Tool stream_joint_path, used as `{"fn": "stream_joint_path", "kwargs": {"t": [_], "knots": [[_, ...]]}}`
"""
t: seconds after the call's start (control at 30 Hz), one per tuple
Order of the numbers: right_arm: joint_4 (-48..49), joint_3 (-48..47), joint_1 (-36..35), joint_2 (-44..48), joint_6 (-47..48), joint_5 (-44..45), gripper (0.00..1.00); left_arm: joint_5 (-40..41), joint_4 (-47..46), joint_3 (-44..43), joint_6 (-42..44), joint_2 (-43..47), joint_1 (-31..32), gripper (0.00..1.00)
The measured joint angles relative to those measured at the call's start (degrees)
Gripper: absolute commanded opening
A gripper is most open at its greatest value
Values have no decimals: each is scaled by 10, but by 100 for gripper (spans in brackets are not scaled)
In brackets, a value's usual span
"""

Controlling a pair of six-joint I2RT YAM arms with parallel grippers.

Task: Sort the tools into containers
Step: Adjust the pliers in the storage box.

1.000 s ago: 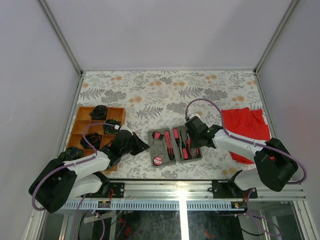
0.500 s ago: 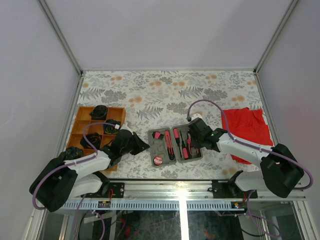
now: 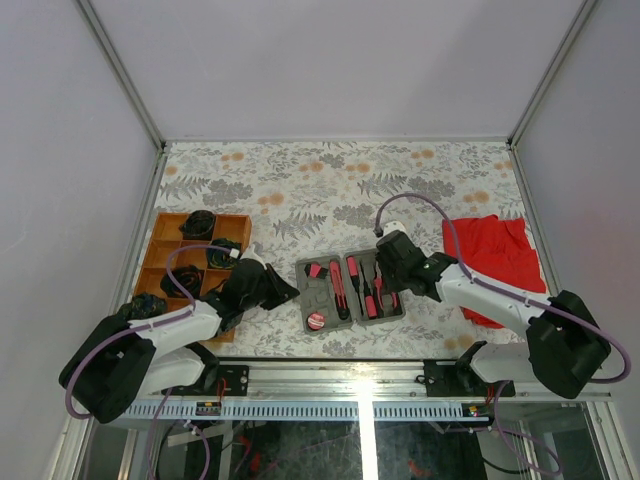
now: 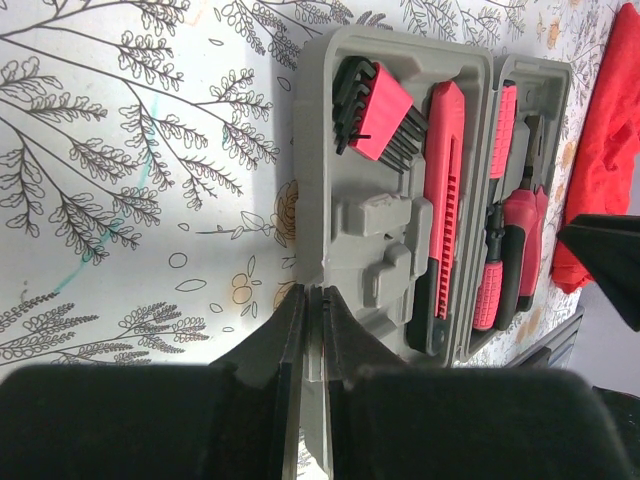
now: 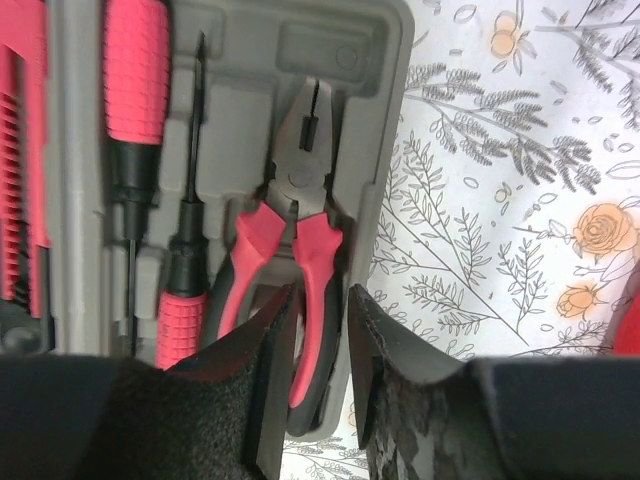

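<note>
Your right gripper (image 5: 321,300) has its jaws parted a little, straddling one handle of the pink-red and black combination pliers (image 5: 300,190). You cannot tell whether the pads touch it. The pliers lie in their moulded recess along the outer wall of the flat grey plastic hinged case (image 5: 385,60), nose pointing away from the jaws. Just left of those jaws, in the same half, lie a slim screwdriver with a short pink-red grip (image 5: 185,300) and a thicker pink-red-handled screwdriver (image 5: 135,80). To their right is the flower-printed table cover (image 5: 490,150).

Your left gripper (image 4: 311,295) has its jaws nearly shut, most likely pinching the wall at the case's left edge. Ahead of them sit black hex keys in a pink-red holder (image 4: 385,110), with a long pink-red utility knife (image 4: 445,180) to the right. The orange-brown wooden compartment tray (image 3: 165,250) lies behind those jaws, beside the arm.
</note>
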State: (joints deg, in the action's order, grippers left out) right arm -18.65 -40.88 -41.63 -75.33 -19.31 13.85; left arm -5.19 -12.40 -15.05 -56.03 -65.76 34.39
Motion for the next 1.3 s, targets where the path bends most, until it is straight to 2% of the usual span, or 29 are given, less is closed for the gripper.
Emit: {"fn": "stream_joint_path", "kwargs": {"t": [0.27, 0.57, 0.77, 0.93, 1.2, 1.3], "knots": [[-25, -39, 1, 20, -2, -46, 27, -2, -3, -6, 2, -9, 0, 0], [-47, -40, 1, -38, -17, -120, 24, -2, -3, -6, 4, -10, 0, 0], [-42, -42, 1, -54, -30, -140, 11, -4, -5, -10, 3, -17, -1, 0], [-47, -44, 3, -68, -38, -134, 7, -9, -11, -12, 3, -24, -1, 0], [-63, -59, 3, -85, -49, -129, 5, -14, -15, -12, 3, -28, -3, 0], [-64, -59, 4, -83, -51, -129, 13, -15, -15, -12, 3, -28, -3, 0]]}}
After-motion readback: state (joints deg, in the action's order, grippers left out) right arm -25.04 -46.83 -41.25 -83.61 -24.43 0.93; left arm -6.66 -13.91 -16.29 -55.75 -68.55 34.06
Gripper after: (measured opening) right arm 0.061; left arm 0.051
